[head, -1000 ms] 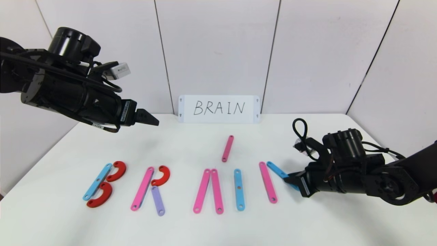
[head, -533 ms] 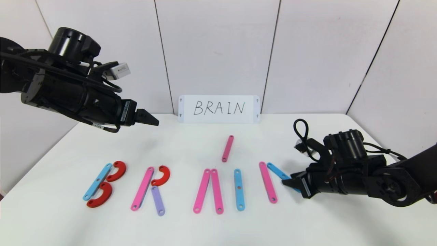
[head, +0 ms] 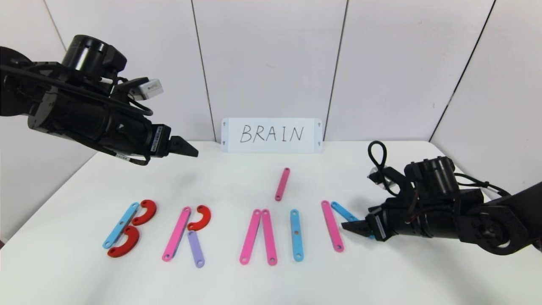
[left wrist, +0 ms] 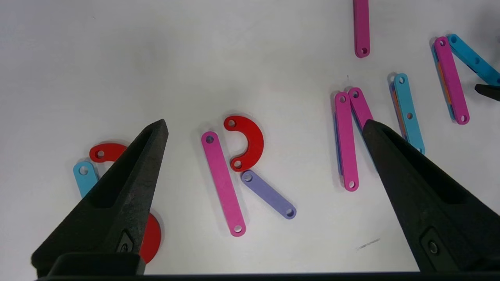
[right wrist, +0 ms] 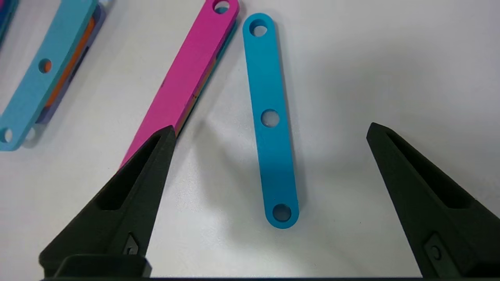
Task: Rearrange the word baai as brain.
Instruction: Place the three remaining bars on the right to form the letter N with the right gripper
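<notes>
Blue strip (right wrist: 272, 121) flanked by bare table (right wrist: 371, 58) on its outer side, pink strip (right wrist: 183, 82) crowding the inner side, spare pink strip (head: 282, 184) isolated behind.

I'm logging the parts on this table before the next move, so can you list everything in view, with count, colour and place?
Red curves: three; two beside the leftmost blue strip, one beside the R's pink strip.
Blue strips: three; leftmost letter, the I, and the slanted one at the far right.
Pink strips: five; one in the R, two leaning together as the A, one beside the slanted blue strip, one loose behind the row.
Purple strip: one, the R's leg.
White card: one, handwritten BRAIN, standing at the wall.
Table: one, white.
Left gripper: raised over the table's left, open.
Right gripper: low, open, astride the slanted blue strip.
</notes>
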Controlling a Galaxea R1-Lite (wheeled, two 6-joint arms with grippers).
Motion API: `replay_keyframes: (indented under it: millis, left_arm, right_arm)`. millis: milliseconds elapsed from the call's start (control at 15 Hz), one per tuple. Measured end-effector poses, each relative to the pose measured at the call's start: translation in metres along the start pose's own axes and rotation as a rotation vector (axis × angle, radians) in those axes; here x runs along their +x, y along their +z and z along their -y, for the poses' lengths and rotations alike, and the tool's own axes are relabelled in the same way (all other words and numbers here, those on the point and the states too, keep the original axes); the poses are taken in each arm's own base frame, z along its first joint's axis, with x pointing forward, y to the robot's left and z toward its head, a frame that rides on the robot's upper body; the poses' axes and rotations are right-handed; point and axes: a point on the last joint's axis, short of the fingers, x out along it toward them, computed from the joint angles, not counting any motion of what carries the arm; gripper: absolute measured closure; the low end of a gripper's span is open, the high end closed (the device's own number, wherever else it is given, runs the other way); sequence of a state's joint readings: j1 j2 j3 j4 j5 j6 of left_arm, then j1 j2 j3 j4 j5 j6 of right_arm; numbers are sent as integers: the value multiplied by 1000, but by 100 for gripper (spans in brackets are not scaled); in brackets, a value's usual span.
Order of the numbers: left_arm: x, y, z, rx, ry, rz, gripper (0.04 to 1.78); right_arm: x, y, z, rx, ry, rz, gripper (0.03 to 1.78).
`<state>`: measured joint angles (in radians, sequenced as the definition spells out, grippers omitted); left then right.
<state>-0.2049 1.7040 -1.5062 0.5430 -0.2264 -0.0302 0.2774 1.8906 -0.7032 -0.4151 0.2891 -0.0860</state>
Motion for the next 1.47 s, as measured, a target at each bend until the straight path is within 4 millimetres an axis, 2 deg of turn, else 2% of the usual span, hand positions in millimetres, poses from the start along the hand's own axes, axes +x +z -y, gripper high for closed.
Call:
replay_keyframes:
  millis: [400,800,1200,1467]
  left_arm:
    - [0,0,1,3,-3,-2,8]
    - [1,-1,1,3,-3,-3,8]
    - [1,0,2,4,-4,-3,8]
    - [1,-1,3,7,-8,-6,8]
  right_arm:
    - [1,3,-10,131,23,3,7]
    - [4,1,-26,156,61,-15,7]
    - [2,2,-33,156,71,-11,7]
    - [-2,18,-35,135,29,50,7]
